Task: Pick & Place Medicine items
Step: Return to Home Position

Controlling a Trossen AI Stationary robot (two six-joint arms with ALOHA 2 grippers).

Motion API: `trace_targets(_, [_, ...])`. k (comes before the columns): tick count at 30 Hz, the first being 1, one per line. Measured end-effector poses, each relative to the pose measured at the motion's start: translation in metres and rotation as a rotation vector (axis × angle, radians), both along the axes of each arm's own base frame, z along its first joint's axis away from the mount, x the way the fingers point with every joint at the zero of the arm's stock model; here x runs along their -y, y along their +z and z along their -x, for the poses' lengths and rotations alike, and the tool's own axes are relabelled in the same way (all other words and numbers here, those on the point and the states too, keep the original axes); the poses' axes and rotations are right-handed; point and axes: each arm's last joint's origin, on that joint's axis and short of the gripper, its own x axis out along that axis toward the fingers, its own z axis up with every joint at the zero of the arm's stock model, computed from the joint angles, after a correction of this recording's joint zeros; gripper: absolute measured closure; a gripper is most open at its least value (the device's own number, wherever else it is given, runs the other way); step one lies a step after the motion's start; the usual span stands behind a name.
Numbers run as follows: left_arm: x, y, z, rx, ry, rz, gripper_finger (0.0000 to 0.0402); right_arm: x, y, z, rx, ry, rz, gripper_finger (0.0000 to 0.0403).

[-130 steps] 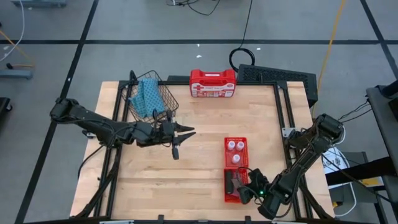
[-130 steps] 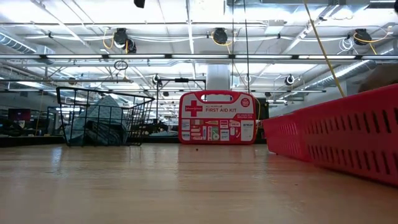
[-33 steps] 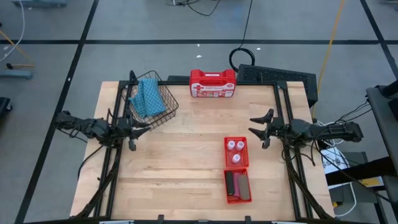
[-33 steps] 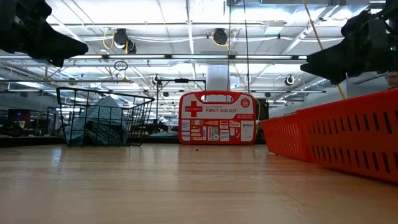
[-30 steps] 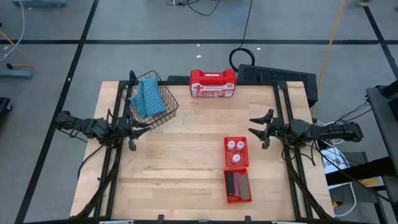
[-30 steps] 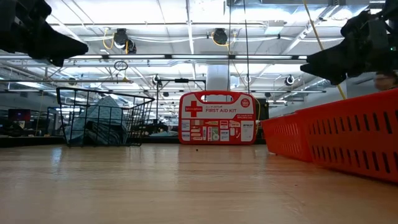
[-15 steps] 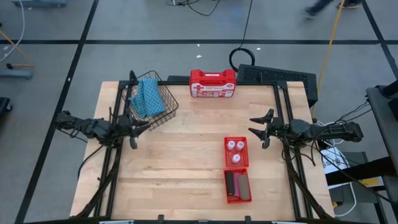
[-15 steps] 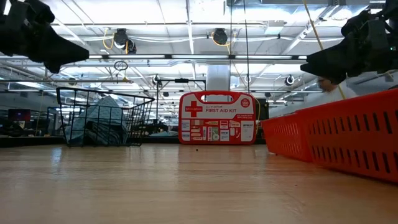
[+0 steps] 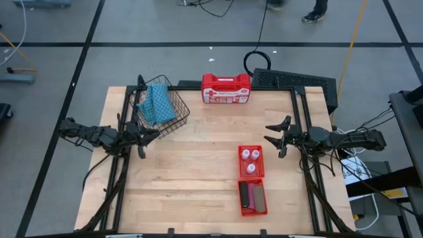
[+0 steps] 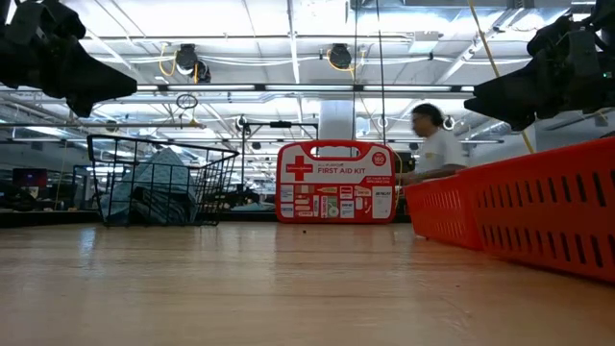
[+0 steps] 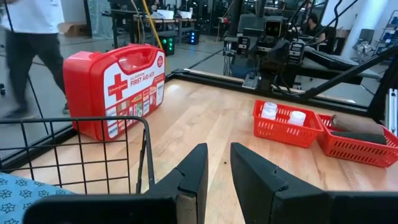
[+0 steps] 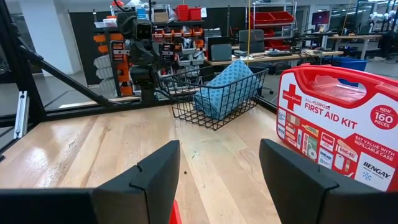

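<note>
left gripper [image 9: 149, 143] and right gripper [image 9: 276, 139] hang empty, fingers apart, at opposite table [image 9: 198, 192] edges, bottles [image 9: 250, 160] and bandages [image 9: 252, 197] sitting in red baskets [image 9: 240, 162] near the right one, so settle home gently, clear of them.

— What do the words on the red case [image 12: 339, 124] at the far side say?
— "ALL-PURPOSE FIRST AID KIT", "160 PIECES", and "BENGAY" on a little picture. There's a red cross sign too.
</note>
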Motion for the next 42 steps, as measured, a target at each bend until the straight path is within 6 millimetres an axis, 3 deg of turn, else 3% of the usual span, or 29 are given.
trace_targets(42, [0.0001,0.0001,0.0,0.001,-0.002,0.002,0.0327,0.0,0.0001,0.0,0.001,0.0,0.0,0.0193])
